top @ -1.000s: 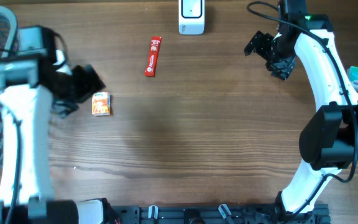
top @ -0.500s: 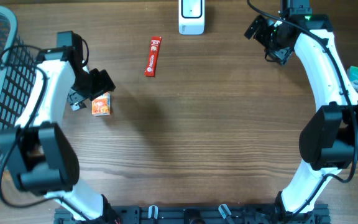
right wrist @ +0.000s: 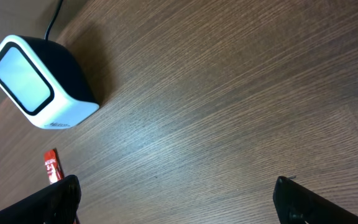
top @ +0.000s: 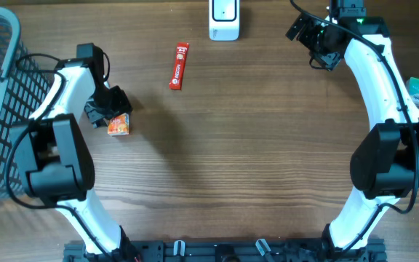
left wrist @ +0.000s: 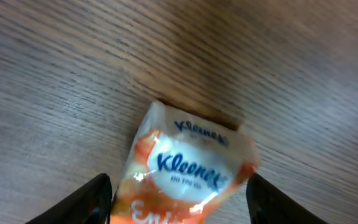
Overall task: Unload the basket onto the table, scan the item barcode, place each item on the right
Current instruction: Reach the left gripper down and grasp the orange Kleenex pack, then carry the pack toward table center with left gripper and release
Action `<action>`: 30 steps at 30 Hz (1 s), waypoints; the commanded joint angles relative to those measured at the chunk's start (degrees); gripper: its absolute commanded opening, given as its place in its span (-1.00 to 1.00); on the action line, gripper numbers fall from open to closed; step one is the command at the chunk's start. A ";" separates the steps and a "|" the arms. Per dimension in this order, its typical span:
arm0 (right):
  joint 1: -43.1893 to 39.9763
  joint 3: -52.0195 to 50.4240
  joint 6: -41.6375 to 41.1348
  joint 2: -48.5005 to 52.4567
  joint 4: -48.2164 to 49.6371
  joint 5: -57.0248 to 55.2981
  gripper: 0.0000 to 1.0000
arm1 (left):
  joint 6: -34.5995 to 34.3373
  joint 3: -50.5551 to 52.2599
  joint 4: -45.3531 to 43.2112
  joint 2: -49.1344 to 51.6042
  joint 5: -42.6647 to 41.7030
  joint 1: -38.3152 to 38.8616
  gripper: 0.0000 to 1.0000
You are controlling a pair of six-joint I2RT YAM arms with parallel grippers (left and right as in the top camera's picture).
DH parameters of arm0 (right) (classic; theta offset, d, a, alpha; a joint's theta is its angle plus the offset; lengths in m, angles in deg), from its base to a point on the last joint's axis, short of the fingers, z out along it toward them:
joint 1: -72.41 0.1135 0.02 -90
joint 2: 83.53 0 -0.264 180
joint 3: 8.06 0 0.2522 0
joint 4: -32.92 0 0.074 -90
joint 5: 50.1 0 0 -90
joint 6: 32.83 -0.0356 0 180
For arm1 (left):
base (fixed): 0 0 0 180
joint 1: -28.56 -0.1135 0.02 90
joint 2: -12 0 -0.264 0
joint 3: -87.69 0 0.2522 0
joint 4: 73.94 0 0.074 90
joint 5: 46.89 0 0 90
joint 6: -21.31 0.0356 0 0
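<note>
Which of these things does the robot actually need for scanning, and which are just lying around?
Needed: Kleenex tissue pack, white barcode scanner.
Lying about: red stick packet, wire basket, teal box.

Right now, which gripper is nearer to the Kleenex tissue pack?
Left. The left gripper is right over the tissue pack, with a finger on each side; the right gripper is far away, beyond the scanner.
</note>
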 commanded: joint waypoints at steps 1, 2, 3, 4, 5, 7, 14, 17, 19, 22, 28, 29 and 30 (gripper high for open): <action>0.09 0.26 -0.48 -0.33 0.22 -0.11 0.99 | 3.10 0.31 0.26 1.46 -2.97 -0.28 0.19; 0.09 0.26 -0.48 -0.33 0.22 -0.11 1.00 | 3.08 0.31 0.42 1.46 -3.80 -0.28 0.11; 0.09 0.26 -0.48 -0.33 0.22 -0.11 0.99 | 3.10 0.31 0.50 1.46 -4.44 -0.28 0.04; 0.09 0.26 -0.44 -0.33 0.22 -0.11 0.99 | 3.08 0.31 0.74 1.46 -5.53 -0.28 -0.03; 0.09 0.26 -0.48 -0.33 0.22 -0.13 0.99 | 3.10 0.31 1.05 1.46 -6.43 -0.28 -0.10; 0.09 0.26 -0.48 -0.33 0.22 -0.11 0.99 | 3.13 0.31 1.95 1.46 -9.35 -0.20 -0.41; 0.09 0.26 -0.50 -0.33 0.22 -0.11 1.00 | 8.07 0.31 2.64 1.46 -26.62 1.86 -0.56; 0.09 0.26 -0.48 -0.33 0.22 -0.11 0.99 | 8.02 0.31 2.64 1.46 -29.16 4.96 -0.61; 0.07 0.26 -0.48 -0.33 0.22 -0.11 0.99 | 7.58 0.31 2.49 1.46 -29.62 7.72 -0.58; 0.09 0.26 -0.46 -0.33 0.22 -0.11 1.00 | 5.81 0.31 1.16 1.46 -29.55 12.13 -0.50; 0.09 0.26 -0.48 -0.33 0.22 -0.11 0.99 | 0.85 0.24 -2.75 1.46 -29.77 18.69 -0.24; 0.09 0.26 -0.48 -0.33 0.22 -0.13 0.99 | 0.87 0.11 -2.75 1.46 -29.75 19.54 0.07; 0.09 0.26 -0.48 -0.33 0.22 -0.11 0.99 | 0.92 -0.07 -2.58 1.46 -29.73 20.26 0.56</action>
